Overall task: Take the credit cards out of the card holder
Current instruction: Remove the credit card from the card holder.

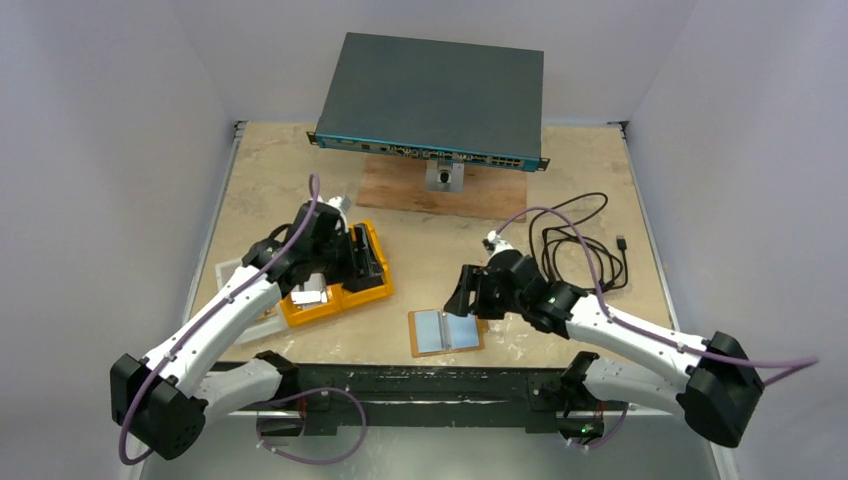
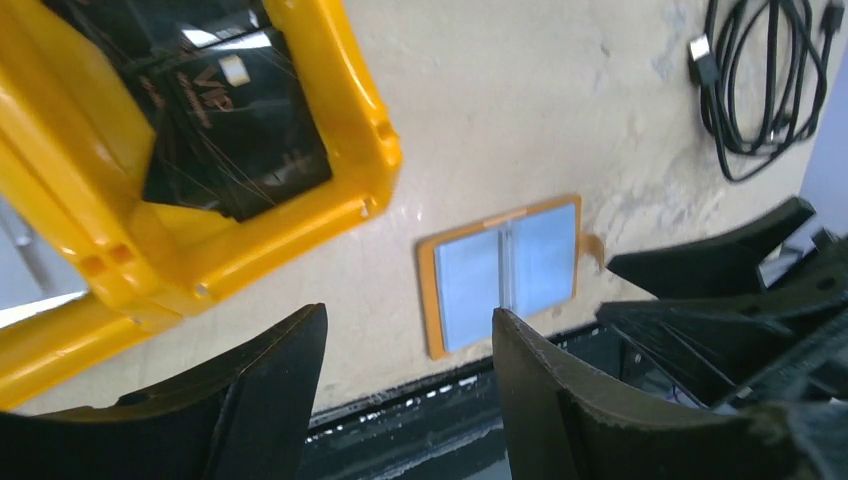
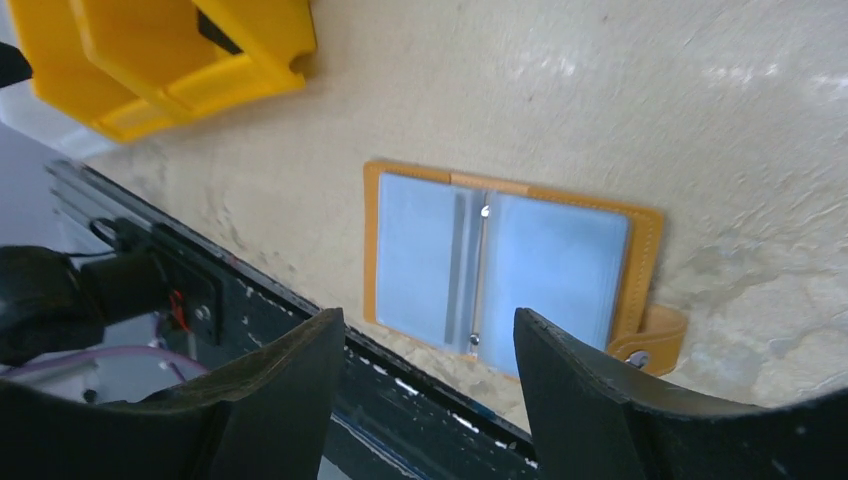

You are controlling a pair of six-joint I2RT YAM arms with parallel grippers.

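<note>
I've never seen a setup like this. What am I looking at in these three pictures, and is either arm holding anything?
Two white-and-black robot arms are bolted at the near edge of the table. The wide picture looks down from above and behind them; the other two come from wrist cameras, with dark jaws at the bottom. The left arm reaches over a yellow tray holding a dark card; the right arm hovers by the tan card holder, lying open and flat. At the back sits a network switch over a wooden board; a black cable lies right. Both pairs of jaws stand open, holding nothing.
</note>
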